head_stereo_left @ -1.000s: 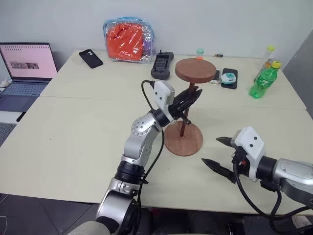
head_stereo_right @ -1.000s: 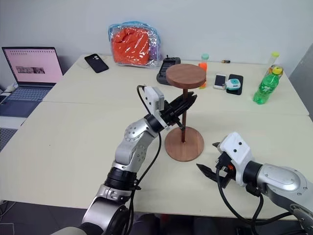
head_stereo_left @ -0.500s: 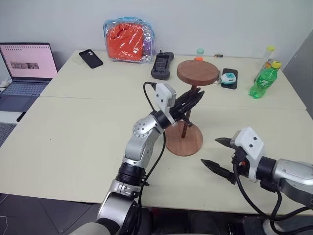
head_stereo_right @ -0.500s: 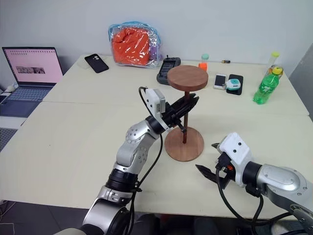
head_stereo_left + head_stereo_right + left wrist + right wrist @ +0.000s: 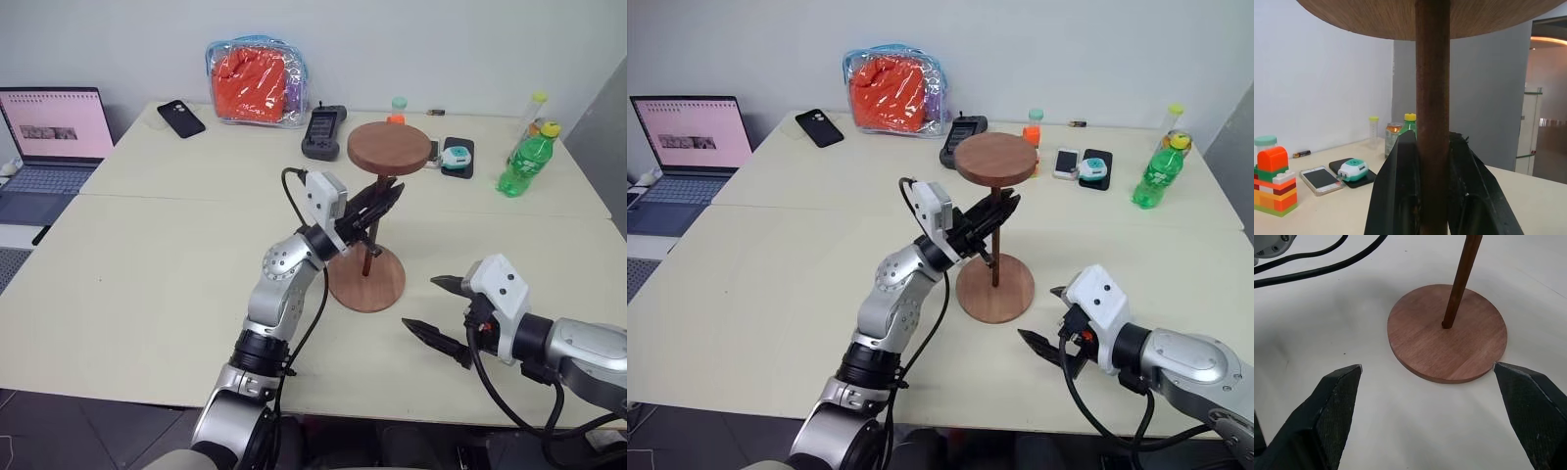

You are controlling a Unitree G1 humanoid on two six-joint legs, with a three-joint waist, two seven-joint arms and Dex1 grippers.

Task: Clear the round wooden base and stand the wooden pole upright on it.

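Left gripper [image 5: 384, 200] clamps the wooden pole [image 5: 372, 235], which stands upright in the centre of the round base [image 5: 367, 281], disc end up. Right gripper [image 5: 438, 308] hangs spread wide, just beside the base.

Matt reddish wooden base [image 5: 1447, 333], dark smooth wooden pole [image 5: 1432, 117], glossy plastic bottle [image 5: 521, 157], smooth matt tabletop [image 5: 167, 264]

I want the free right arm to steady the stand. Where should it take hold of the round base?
Probably the round base at its near rim, fingers coming in level from the robot's side. It lies flat, so only the thin edge offers a grip, and the pole with the left gripper occupies the middle.
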